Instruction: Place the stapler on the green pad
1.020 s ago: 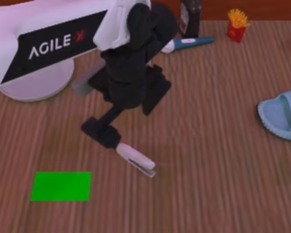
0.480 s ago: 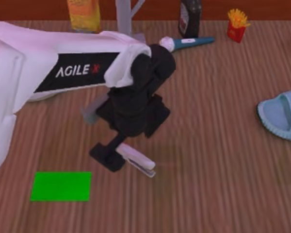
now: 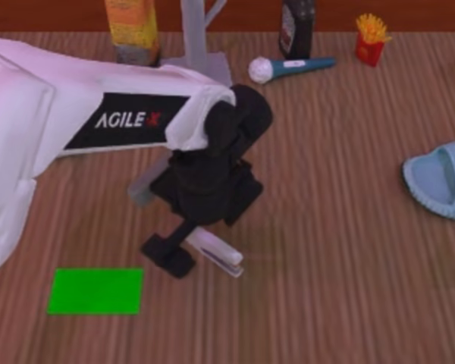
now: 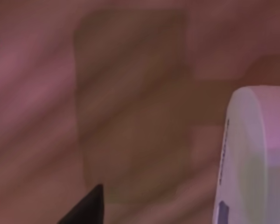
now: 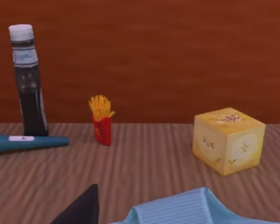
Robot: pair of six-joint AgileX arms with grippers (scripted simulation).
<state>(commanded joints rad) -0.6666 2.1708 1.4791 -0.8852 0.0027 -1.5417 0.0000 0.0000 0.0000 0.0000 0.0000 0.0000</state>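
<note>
The left arm has come lower over the last second, and its gripper now sits right at the rounded end of the stapler. A second ago the dark fingers were a little up and to the left of that end; now one finger is down beside it on the bench. In the left wrist view the stapler fills one side, very close, with one dark finger tip across from it and bare wood between. So the jaws look spread wide, on both sides of the stapler, and not squeezing it yet.

The stapler has not moved. It lies flat on the bench, near the green pad but not touching it.

I think the grab comes next. The right arm is parked off to the right, near the blue slipper.
</note>
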